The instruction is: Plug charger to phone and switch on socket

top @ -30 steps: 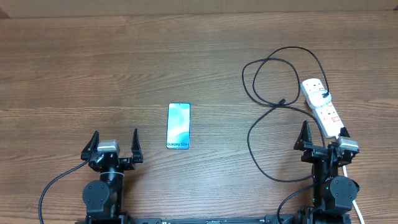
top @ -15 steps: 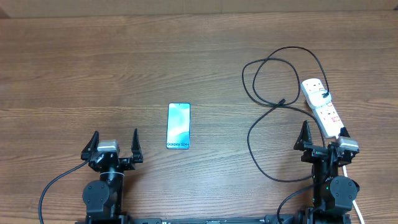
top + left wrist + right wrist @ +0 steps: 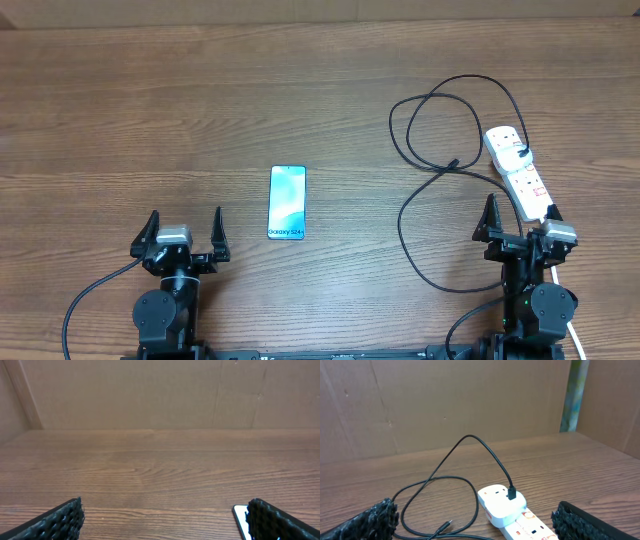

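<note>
The phone point(image 3: 287, 202) lies flat at the table's middle, screen lit; its corner shows at the left wrist view's lower right point(image 3: 241, 519). The white power strip point(image 3: 519, 173) lies at the right, also in the right wrist view point(image 3: 520, 522). The charger's black cable point(image 3: 432, 190) loops on the table left of the strip; its adapter point(image 3: 502, 505) sits in the strip's far end and its connector tip point(image 3: 446, 525) lies loose on the wood. My left gripper point(image 3: 183, 234) is open and empty, near the front edge left of the phone. My right gripper point(image 3: 518, 222) is open and empty, just in front of the strip.
Brown cardboard walls point(image 3: 150, 395) stand along the back and sides of the wooden table point(image 3: 150, 100). The strip's white cord point(image 3: 575, 335) runs off past my right arm at the front right.
</note>
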